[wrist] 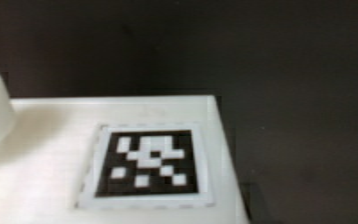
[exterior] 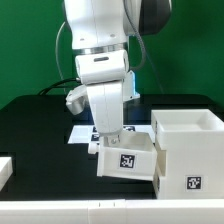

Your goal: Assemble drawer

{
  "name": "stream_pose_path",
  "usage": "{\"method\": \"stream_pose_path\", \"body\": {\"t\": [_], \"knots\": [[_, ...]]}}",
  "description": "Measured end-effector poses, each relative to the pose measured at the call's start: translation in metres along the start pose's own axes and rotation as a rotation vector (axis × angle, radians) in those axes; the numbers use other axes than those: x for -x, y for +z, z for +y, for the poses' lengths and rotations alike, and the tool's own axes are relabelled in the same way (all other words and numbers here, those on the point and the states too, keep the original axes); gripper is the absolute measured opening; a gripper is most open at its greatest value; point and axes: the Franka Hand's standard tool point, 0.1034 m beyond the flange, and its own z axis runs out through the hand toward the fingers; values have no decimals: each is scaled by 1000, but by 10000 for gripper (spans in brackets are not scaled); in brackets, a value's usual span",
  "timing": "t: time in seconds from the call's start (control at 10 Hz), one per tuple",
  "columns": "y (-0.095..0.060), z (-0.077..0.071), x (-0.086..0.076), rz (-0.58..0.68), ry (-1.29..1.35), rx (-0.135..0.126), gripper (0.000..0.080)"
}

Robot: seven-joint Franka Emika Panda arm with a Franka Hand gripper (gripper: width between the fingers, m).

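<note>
The white robot arm reaches straight down at the middle of the black bench [exterior: 30, 125]. Its end effector [exterior: 110, 138] sits low, right at the top of the drawer [exterior: 127, 160], a small white square tray with thick walls. The fingertips are gripping a wall.

The drawer stands toward the bench's front edge, slightly tilted, showing a black-and-white square tag [exterior: 127, 161] on its front-facing side. In the wrist view a flat white surface [wrist: 69, 130] fills the lower left of the frame, bearing a similar blurred tag [wrist: 153, 164], with dark bench beyond it.

Touching or just beside the drawer, on the exterior view's right, stands a larger, taller white box [exterior: 188, 150], open at the top, with its own tag [exterior: 194, 184] low on its front. It sits near the bench's front right corner.

Behind the arm, partly hidden, lies the marker board [exterior: 82, 133], thin and white. A small white piece [exterior: 5, 168] shows at the bench's left edge.
</note>
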Motion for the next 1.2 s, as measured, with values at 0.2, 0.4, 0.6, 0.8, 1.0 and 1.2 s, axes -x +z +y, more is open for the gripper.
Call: {"method": "stream_pose_path", "body": {"t": [0.2, 0.4, 0.6, 0.8, 1.0, 1.2], "knots": [[1, -1, 6, 5, -4, -1, 40], [3, -5, 24, 37, -7, -6, 40], [0, -6, 16, 33, 19, -37, 40], [-15, 0, 12, 35, 39, -83, 40], [-22, 4, 8, 38, 62, -120, 40], [-19, 2, 11, 41, 72, -115, 40]]}}
